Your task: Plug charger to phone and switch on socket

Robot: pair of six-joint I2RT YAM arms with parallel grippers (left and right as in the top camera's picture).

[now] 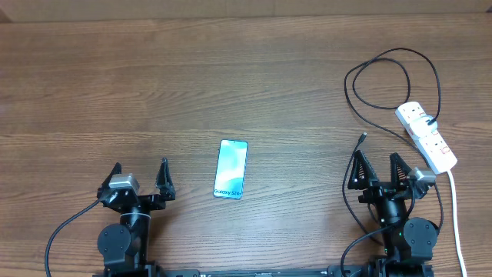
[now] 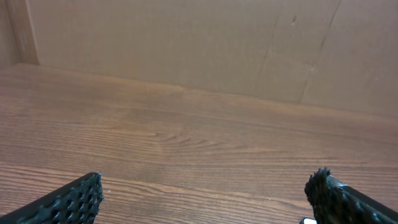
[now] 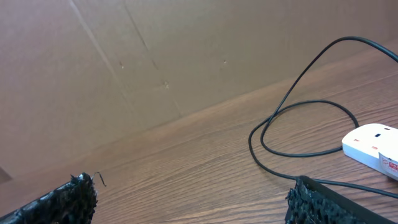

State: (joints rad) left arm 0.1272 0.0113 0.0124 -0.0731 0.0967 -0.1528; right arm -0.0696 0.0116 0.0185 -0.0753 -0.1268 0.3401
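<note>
The phone (image 1: 231,169) lies face up on the table, its blue-white screen showing "Galaxy S24+", between the two arms. The white socket strip (image 1: 427,136) lies at the right; its end shows in the right wrist view (image 3: 372,144). The charger's thin black cable (image 1: 384,69) loops behind the strip, its plug in the strip (image 1: 427,121), its connector tip (image 1: 363,138) just beyond my right gripper. The cable also shows in the right wrist view (image 3: 298,112). My left gripper (image 1: 139,181) is open and empty, left of the phone. My right gripper (image 1: 378,171) is open and empty.
The strip's thick white cord (image 1: 455,215) runs down toward the front edge at the right. A cardboard wall (image 2: 186,43) stands behind the table. Bare wood surface lies across the far and left parts (image 1: 115,77).
</note>
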